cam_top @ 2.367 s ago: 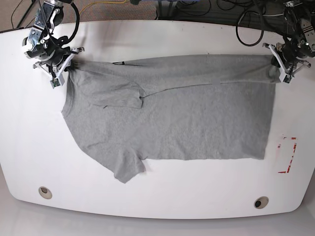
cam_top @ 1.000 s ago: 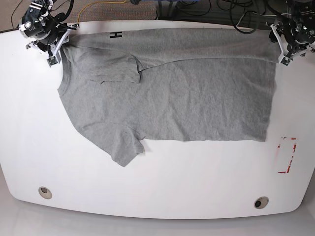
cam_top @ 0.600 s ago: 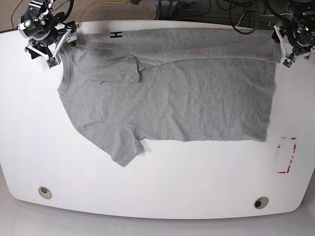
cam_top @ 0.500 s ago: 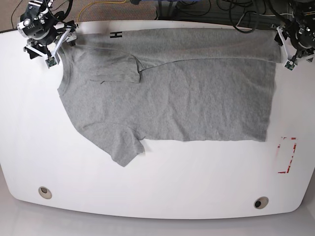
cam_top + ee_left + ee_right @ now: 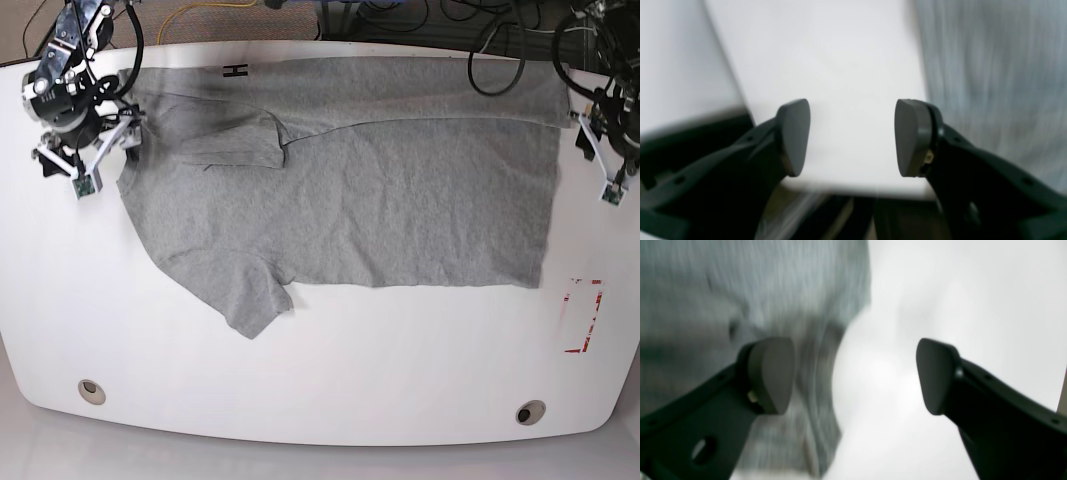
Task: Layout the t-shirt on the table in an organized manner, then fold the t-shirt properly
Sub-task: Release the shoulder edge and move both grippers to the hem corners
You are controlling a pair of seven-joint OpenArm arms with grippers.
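Both arms have let go of the t-shirt (image 5: 350,190) and risen above its two ends since a moment ago, when they were down at the far corners. Now the right gripper (image 5: 85,160) hangs by the neck end with its jaws wide apart and nothing in them. In its own wrist view the grey cloth lies under one finger (image 5: 770,373) and bare table under the other. The left gripper (image 5: 610,165) is only partly open and also empty, just beside the bottom hem, over the white table (image 5: 330,380). The shirt lies spread out on the far half of the table, but it is not neat yet. Its top edge is folded over along the far side, so a black letter (image 5: 236,70) peeks out, and one sleeve (image 5: 240,140) is flipped onto the body. The other sleeve (image 5: 250,300) sticks out toward the near side. If the arms begin folding now, I think those flipped parts would get trapped inside and make lumps. Grabbing two layers by mistake could also drag the whole shirt crooked or pull it off the far edge.
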